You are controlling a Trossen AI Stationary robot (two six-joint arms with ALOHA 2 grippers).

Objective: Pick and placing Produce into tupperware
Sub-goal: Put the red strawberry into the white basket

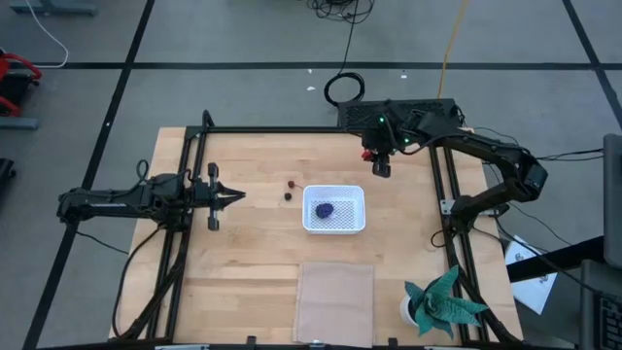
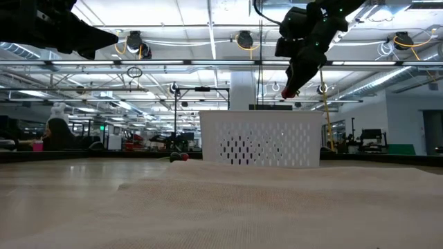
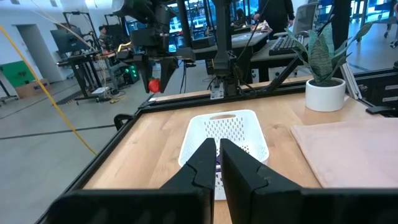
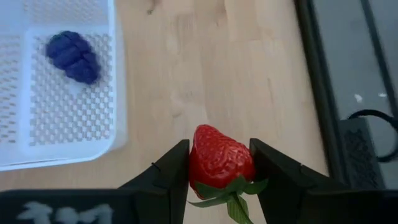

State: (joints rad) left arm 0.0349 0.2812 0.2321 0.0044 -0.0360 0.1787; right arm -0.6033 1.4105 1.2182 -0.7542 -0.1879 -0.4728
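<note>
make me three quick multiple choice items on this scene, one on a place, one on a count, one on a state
1. Where is the purple-blue bunch?
A. inside the white container
B. on the pale sheet
C. beside the plant

2. How many small berries lie on the table outside the container?
A. none
B. two
C. five

3. What is the right hand doing?
A. hanging open and empty
B. holding the red strawberry
C. gripping the container's rim

Answers: 1 A, the bunch rests on the mesh bottom. 2 B, two dark dots lie left of the container. 3 B, the strawberry sits clamped between its fingers.
</note>
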